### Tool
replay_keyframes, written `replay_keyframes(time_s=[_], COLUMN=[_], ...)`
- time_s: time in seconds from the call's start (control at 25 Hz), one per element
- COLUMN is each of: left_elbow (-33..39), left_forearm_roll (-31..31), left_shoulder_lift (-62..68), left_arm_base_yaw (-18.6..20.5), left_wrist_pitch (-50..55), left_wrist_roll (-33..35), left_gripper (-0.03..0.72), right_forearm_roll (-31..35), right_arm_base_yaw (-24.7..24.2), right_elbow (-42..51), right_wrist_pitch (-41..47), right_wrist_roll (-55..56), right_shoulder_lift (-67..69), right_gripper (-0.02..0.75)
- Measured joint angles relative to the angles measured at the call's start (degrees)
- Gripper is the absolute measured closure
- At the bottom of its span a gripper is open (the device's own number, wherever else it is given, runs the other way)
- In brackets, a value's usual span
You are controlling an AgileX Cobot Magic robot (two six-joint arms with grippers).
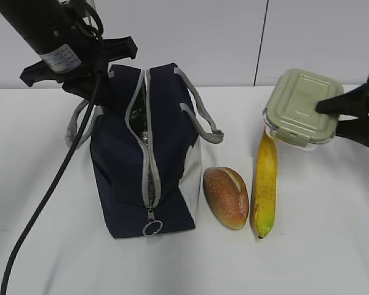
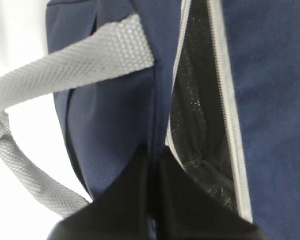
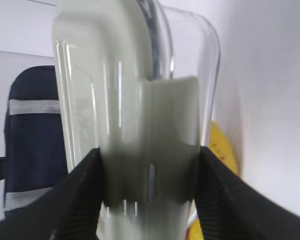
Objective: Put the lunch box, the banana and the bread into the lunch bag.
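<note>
Exterior view: the lunch bag [image 1: 141,153] stands on the white table [image 1: 320,258], left of middle. Its grey zip is open along the top, w/ the ring pull [image 1: 152,228] hanging at the near end. The left gripper [image 1: 104,101] is at the bag's far left top edge; its tips are hidden here. The arm has a white label [image 1: 60,58] w/ tiny print, too small to read. The bread [image 1: 226,196] lies just right of the bag. The banana [image 1: 265,187] lies just right of the bread, dark tip near us. The lunch box [image 1: 301,109] is up off the table, tilted, above the banana's far end. The right gripper [image 1: 344,117] holds it by its right side.

Left wrist view: the left gripper [image 2: 152,195] is pinched tight on the bag's navy cloth, right by the zip edge. A grey handle [image 2: 65,67] loops off to the left. The inside looks black & shiny.

Right wrist view: the black fingers [image 3: 75,200] press on both sides of the lunch box [image 3: 130,130], green lid left, clear base right. Banana [image 3: 222,150] peeks out behind; bag [image 3: 32,140] far left. No words or brands can be read.
</note>
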Motion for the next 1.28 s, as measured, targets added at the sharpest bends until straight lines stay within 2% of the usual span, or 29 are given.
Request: replay_keyframes(time_s=[0.24,0.44,0.64,0.88,1.28], left_elbow=[0.0,0.0,0.0,0.0,0.0], left_forearm_roll=[0.0,0.0,0.0,-0.3,-3.9], left_shoulder_lift=[0.0,0.0,0.0,0.0,0.0], left_arm_base_yaw=[0.0,0.0,0.0,0.0,0.0], left_wrist_pitch=[0.0,-0.1,-0.1,-0.1,-0.1], left_wrist_roll=[0.0,0.0,0.0,0.0,2.6], left_gripper=[0.687,0.687,0.687,0.687,0.687], right_forearm_roll=[2.7,2.8,1.3,-4.8,-5.8], right_arm_base_yaw=[8.8,16.9,22.1,22.9,22.9], right_elbow=[-1.8,-9.4,-14.7,-15.6,-15.6], right_wrist_pitch=[0.5,1.9,2.9,3.5,1.2], right_wrist_roll=[1.6,5.4,8.1,11.5,17.1], right_shoulder_lift=[-6.6,-9.3,-9.4,-9.4,-9.4], right_gripper=[0.337,0.337,0.337,0.337,0.337])
